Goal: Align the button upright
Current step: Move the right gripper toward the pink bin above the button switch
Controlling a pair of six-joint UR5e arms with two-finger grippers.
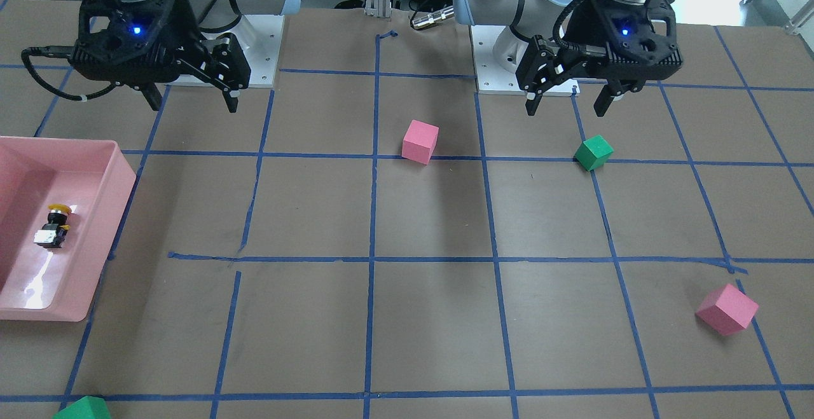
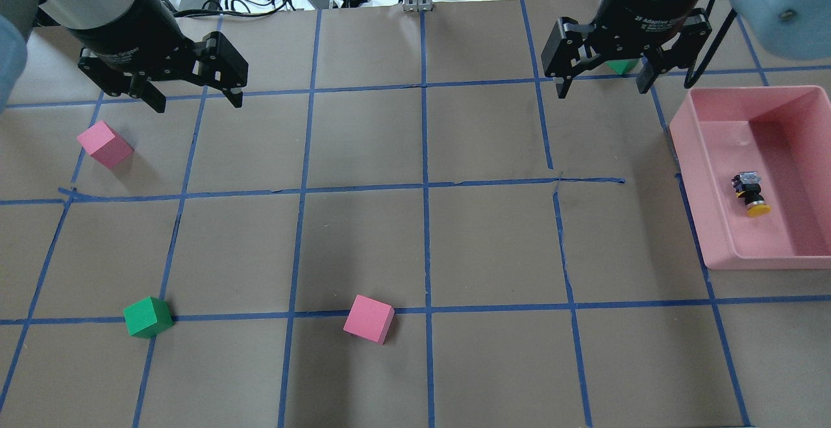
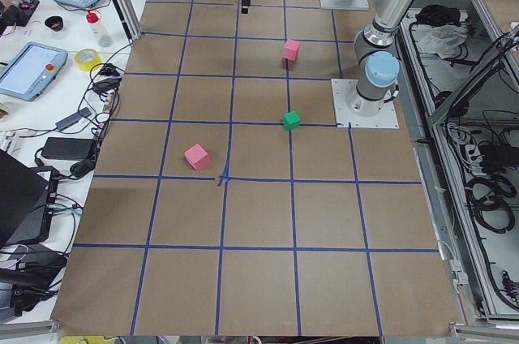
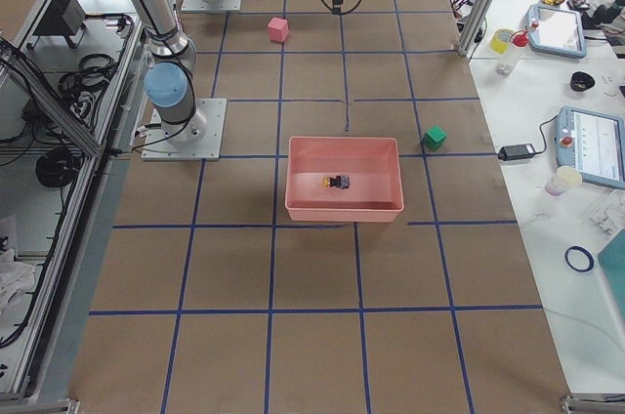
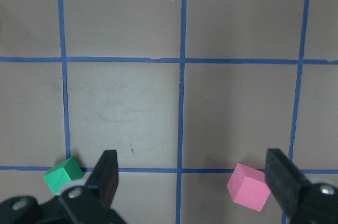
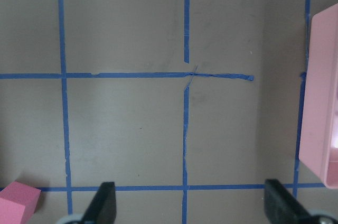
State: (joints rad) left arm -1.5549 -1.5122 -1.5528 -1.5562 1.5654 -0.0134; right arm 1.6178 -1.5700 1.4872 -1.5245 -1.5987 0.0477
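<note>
The brown paper tabletop bears a grid of blue tape lines. The rectangular plastic tray is pink. The small push-button is yellow-capped and black-bodied (grey-white at its base). One foam cube is pink, and another foam cube is green.

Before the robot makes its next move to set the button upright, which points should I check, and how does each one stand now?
1. Button located: ok, it is inside the pink bin.
2. Button upright: not ok, it lies on its side.
3. Right gripper open and empty: ok.
4. Left gripper out of the way: ok, open, far from the bin.
5. Button apart from the bin walls: ok.
</note>
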